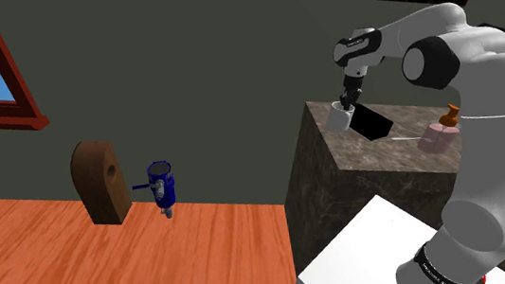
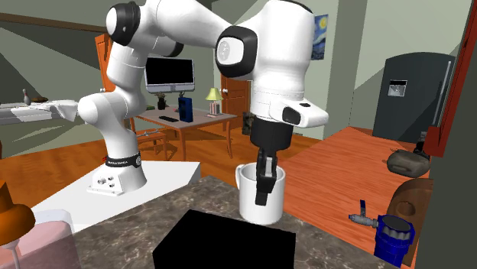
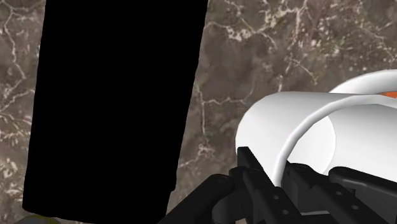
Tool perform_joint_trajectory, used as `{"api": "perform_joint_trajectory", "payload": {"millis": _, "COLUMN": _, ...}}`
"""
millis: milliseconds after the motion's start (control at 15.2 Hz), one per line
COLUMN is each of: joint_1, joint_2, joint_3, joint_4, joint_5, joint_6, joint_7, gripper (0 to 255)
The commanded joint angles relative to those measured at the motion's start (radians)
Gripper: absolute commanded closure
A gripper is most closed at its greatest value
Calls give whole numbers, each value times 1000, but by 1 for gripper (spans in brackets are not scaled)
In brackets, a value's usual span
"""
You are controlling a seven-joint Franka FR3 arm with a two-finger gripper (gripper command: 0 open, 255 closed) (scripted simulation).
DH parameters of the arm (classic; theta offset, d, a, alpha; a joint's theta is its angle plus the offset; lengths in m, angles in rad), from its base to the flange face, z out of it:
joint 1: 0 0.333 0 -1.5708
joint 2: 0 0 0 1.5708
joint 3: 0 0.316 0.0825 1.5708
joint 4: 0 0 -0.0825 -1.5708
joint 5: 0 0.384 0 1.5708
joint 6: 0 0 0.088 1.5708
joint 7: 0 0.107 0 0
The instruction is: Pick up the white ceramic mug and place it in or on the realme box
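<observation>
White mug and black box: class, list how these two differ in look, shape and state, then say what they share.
The white mug is white; the black box is plain black. The white mug is round, upright and open-topped; the black box is a flat rectangular slab. The gripper clasps the white mug's wall; nothing touches the black box. Shared: both are close together over the dark marble countertop.

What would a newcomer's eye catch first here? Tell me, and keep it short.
First the big white arm, bent down over the marble counter, its black gripper clasping the rim of a white mug. Next the flat black box lying on the counter right beside the mug. Farther off, a small blue vessel stands on the wooden floor.
</observation>
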Motion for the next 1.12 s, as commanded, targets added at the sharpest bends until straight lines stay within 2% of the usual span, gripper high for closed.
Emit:
{"api": "perform_joint_trajectory", "payload": {"millis": 0, "joint_1": 0, "joint_2": -7, "joint_3": -2, "joint_4": 16, "joint_5": -3, "joint_6": -23, "joint_7": 2, "gripper": 255}}
{"api": "perform_joint_trajectory", "payload": {"millis": 1056, "joint_1": -10, "joint_2": -38, "joint_3": -11, "joint_4": 187, "joint_5": -16, "joint_6": -221, "joint_7": 6, "gripper": 255}}
